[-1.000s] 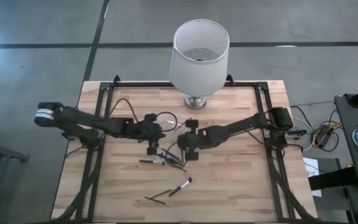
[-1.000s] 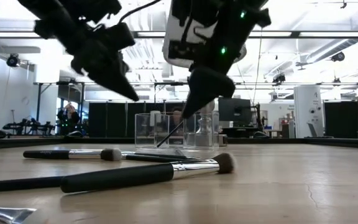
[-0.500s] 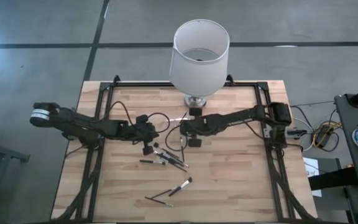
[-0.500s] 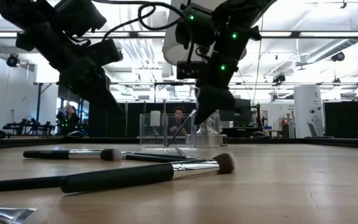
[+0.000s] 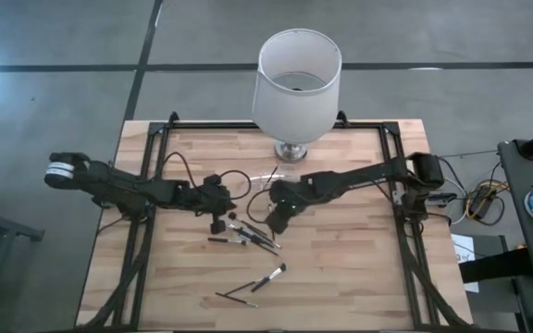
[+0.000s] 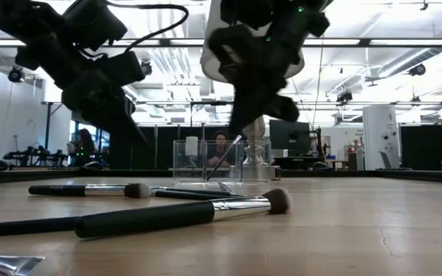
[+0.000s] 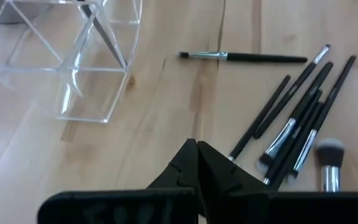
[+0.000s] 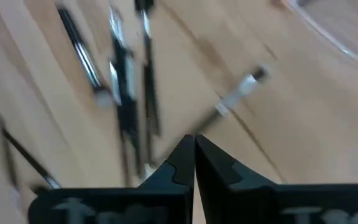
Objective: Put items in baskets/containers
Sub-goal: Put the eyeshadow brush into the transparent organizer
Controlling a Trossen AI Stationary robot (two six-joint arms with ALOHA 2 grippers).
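Wooden tabletop [image 5: 359, 268] fills the lower middle of your high view, with the white lampshade [image 5: 296, 79] at its top edge. Clear plastic holder [image 7: 67, 56] sits upper left in your left wrist view, one thin stick leaning inside it; the low view shows that stick [image 6: 222, 159] tilted, which the high view barely reveals. Loose brushes [image 7: 294, 121] lie fanned at right there. Your left gripper [image 5: 217, 225] and right gripper [image 5: 277, 219] hover mid-frame over the brushes, both with fingers pressed together, pinching nothing.
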